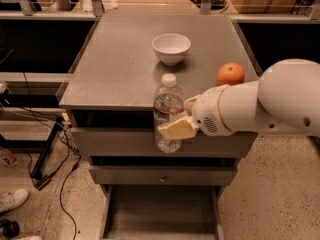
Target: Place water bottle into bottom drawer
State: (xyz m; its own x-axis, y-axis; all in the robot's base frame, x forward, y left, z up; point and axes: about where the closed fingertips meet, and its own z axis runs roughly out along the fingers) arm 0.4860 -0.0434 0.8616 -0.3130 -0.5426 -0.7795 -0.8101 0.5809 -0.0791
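The water bottle (168, 112) is a clear plastic bottle with a white cap, held upright in the air in front of the cabinet's upper drawer front. My gripper (179, 122) comes in from the right on a thick white arm and is shut on the water bottle's middle, one pale finger (176, 129) across its front. The bottom drawer (161, 210) is pulled out at the bottom of the view, a wide shallow grey tray directly below the bottle.
A white bowl (171, 48) and an orange (230, 74) sit on the grey cabinet top (120, 69). A knobbed middle drawer (162, 175) is closed. Cables and a shoe (12, 200) lie on the speckled floor at the left.
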